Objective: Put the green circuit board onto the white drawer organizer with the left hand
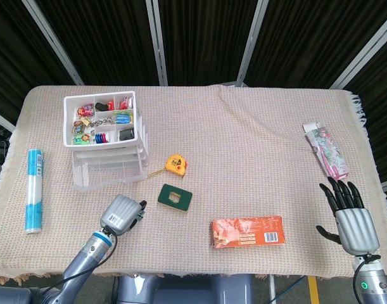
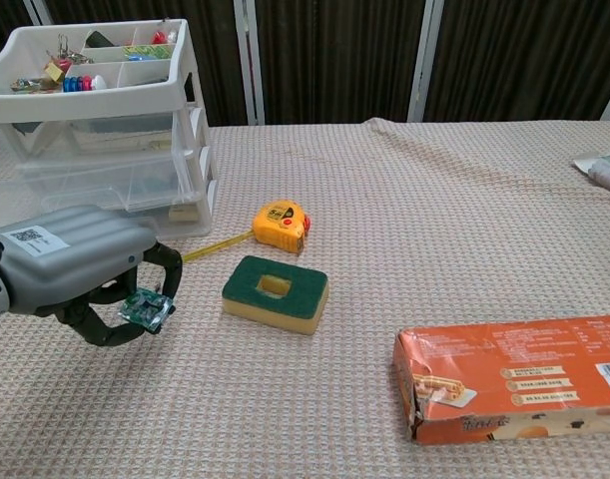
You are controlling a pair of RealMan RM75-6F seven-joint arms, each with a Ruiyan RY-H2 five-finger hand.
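Observation:
A small green circuit board (image 2: 145, 308) is pinched in the fingertips of my left hand (image 2: 80, 271), lifted just off the cloth. In the head view the left hand (image 1: 122, 214) sits below the white drawer organizer (image 1: 106, 166) and hides the board. The organizer (image 2: 105, 150) stands at the far left with small items in its top tray. My right hand (image 1: 351, 215) rests at the right edge of the table, fingers spread, holding nothing.
A yellow tape measure (image 2: 280, 225) and a green-topped sponge (image 2: 276, 291) lie just right of my left hand. An orange box (image 2: 519, 377) lies at front right, a blue-white tube (image 1: 33, 189) at far left, a patterned packet (image 1: 327, 151) at far right.

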